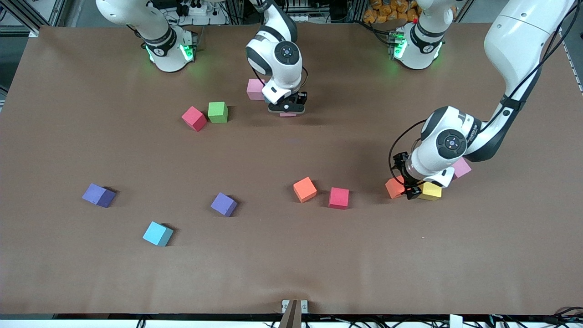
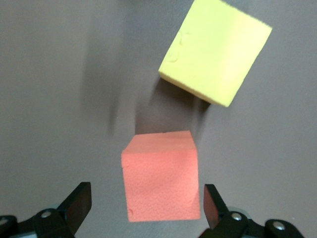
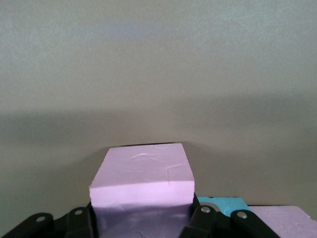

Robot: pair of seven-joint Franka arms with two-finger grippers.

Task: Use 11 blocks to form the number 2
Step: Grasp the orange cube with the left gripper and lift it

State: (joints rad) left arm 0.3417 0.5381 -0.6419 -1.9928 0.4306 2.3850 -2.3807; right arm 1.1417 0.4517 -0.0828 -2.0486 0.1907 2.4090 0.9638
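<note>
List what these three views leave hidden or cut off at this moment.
- Front view: the pink block in the right gripper is mostly covered by it.
- Front view: the cyan block seen in the right wrist view is hidden under that arm.
- Front view: the left gripper covers part of the orange block; the arm hides part of another pink block.
- Left wrist view: the yellow block is cut off by the edge.
</note>
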